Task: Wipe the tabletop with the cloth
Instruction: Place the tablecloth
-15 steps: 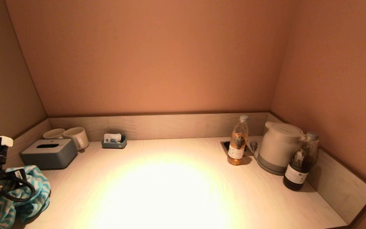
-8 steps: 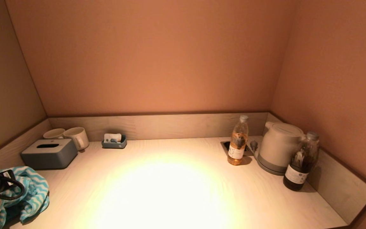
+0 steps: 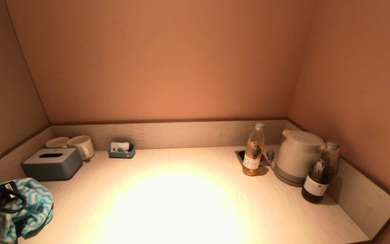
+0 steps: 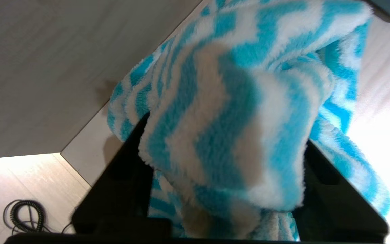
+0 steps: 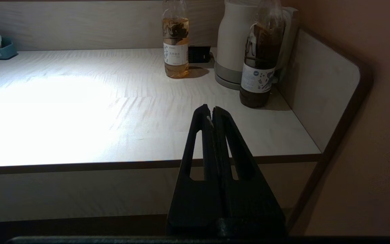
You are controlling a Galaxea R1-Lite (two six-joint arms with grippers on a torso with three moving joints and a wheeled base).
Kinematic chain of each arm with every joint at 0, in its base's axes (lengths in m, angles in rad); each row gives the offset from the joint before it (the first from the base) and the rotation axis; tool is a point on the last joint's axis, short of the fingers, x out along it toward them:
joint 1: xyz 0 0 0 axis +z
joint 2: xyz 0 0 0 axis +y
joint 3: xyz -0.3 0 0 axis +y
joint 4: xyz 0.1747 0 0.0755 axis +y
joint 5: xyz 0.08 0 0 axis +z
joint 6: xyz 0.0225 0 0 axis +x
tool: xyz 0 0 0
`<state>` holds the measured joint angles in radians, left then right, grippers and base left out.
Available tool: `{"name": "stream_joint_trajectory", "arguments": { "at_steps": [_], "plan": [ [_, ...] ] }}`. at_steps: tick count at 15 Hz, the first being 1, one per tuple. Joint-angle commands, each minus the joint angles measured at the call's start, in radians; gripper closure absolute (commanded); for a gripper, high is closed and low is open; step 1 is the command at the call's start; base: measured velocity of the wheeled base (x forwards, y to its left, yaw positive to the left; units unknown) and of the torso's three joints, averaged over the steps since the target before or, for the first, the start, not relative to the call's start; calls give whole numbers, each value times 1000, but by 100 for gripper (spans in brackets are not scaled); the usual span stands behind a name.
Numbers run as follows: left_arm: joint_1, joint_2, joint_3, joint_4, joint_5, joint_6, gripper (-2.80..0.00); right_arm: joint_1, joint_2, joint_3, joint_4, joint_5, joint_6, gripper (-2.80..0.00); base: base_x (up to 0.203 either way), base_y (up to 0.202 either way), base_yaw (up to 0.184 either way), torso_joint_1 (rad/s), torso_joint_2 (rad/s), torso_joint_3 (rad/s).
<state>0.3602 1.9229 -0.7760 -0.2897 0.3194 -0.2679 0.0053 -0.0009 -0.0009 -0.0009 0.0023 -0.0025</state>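
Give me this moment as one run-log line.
left gripper: shut on cloth, near-left corner of tabletop | right gripper: shut, empty, parked off front edge | stage: wiping

A hard pool of light from above burns out the middle of the tabletop [image 3: 181,203] to featureless white glare, while the walls and corners fall off into dim, warm orange shade. The clear bottle [image 3: 253,154], the dark bottle [image 3: 320,172] and the kettle [image 3: 296,157] throw short soft shadows away from that bright patch, toward the right and back. In the left wrist view the cloth [image 4: 235,112] fills the frame so close that its pile is soft and out of focus, and the head view bends straight edges slightly near its borders.
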Motion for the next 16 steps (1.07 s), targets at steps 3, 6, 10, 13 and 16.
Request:
{"name": "stream_joint_trajectory", "arguments": {
  "at_steps": [3, 6, 10, 13, 16],
  "plan": [
    [-1, -59, -8, 8, 2, -2, -280, 1, 1, 0, -1, 1, -1, 0, 0, 0, 0, 0, 0, 0],
    [-1, -148, -27, 69, -15, -2, -280, 1, 1, 0, -1, 1, -1, 0, 0, 0, 0, 0, 0, 0],
    [-12, -241, -38, 100, -35, -2, -280, 1, 1, 1, -1, 1, -1, 0, 0, 0, 0, 0, 0, 0],
    [-14, -240, -34, 101, -74, -2, -280, 1, 1, -1, -1, 1, -1, 0, 0, 0, 0, 0, 0, 0],
    [-14, -251, -31, 92, -80, -16, 0, 1, 1, 1, -1, 1, -1, 0, 0, 0, 0, 0, 0, 0]
  ]
}}
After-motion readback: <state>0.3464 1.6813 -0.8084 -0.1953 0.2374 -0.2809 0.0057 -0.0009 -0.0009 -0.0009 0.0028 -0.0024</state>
